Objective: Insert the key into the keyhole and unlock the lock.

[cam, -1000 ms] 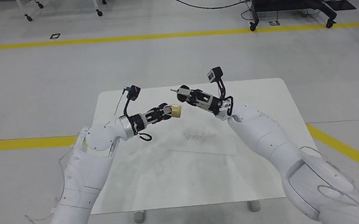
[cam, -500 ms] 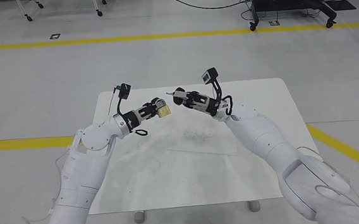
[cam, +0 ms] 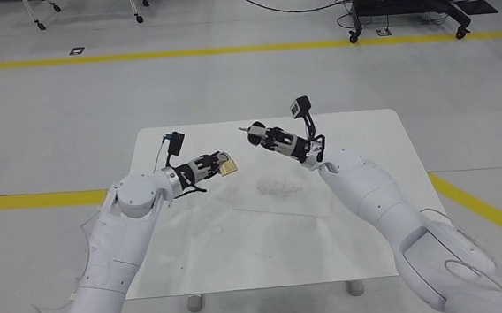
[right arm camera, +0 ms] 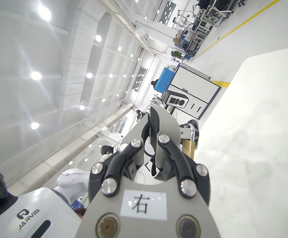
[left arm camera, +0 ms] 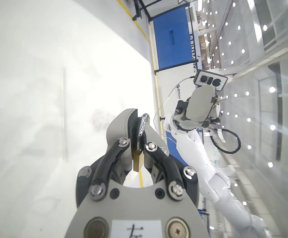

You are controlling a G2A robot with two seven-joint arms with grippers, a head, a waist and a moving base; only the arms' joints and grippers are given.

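A brass padlock [cam: 228, 166] with a steel shackle [left arm camera: 143, 124] hangs over the white table [cam: 363, 227], body [left arm camera: 138, 161] toward the wrist. My left gripper [left arm camera: 140, 122] is shut on the shackle, left of the table's middle. Up and to the right of it, my right gripper [cam: 252, 133] is shut on the key, whose thin metal tip [cam: 242, 128] pokes out toward the far left. In the right wrist view the fingers [right arm camera: 155, 126] press together and hide the key's head; the padlock [right arm camera: 188, 145] shows just beyond them. A small gap separates key and lock.
The table carries faint smudges near its middle [cam: 276, 187]. Yellow floor lines [cam: 225, 50] run behind and beside it. A black equipment cart [cam: 416, 1] stands far back on the right.
My left gripper has drawn the padlock left and toward the robot, away from the key. The right gripper has shifted only slightly.
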